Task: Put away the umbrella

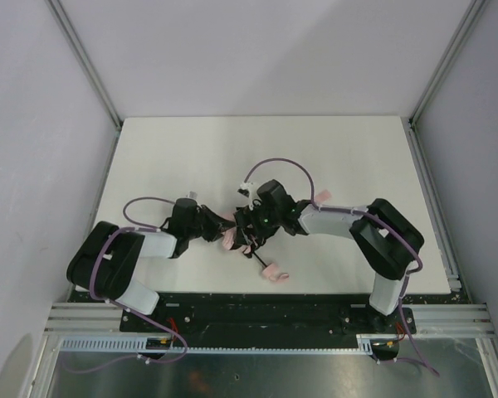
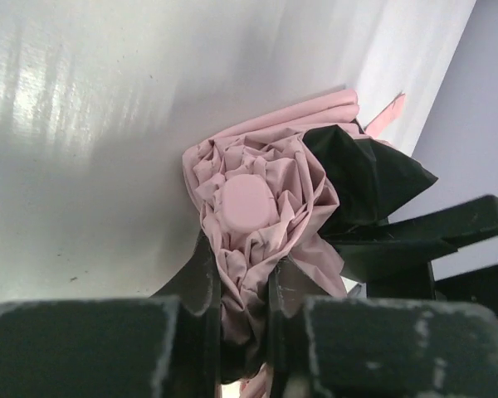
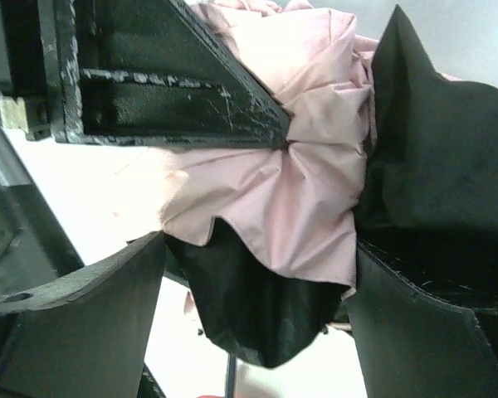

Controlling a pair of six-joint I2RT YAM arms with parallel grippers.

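Observation:
The umbrella [image 1: 229, 241] lies bunched at the table's near middle, between both grippers. Its black shaft runs to the pink handle [image 1: 273, 272] nearer the front edge. In the left wrist view the pale pink fabric [image 2: 270, 178] is crumpled round a pink end cap [image 2: 247, 201], with black lining showing to the right. My left gripper [image 2: 241, 290] is shut on a fold of this fabric. My right gripper [image 3: 261, 249] is open, its jaws standing wide on either side of pink fabric [image 3: 307, 191] and black lining. In the top view the left gripper [image 1: 218, 230] and right gripper [image 1: 245, 228] almost touch.
The white table [image 1: 257, 157] is walled by pale panels at the left, back and right. A metal rail [image 1: 436, 207] runs along its right edge. The left gripper's finger [image 3: 174, 91] crosses the top of the right wrist view.

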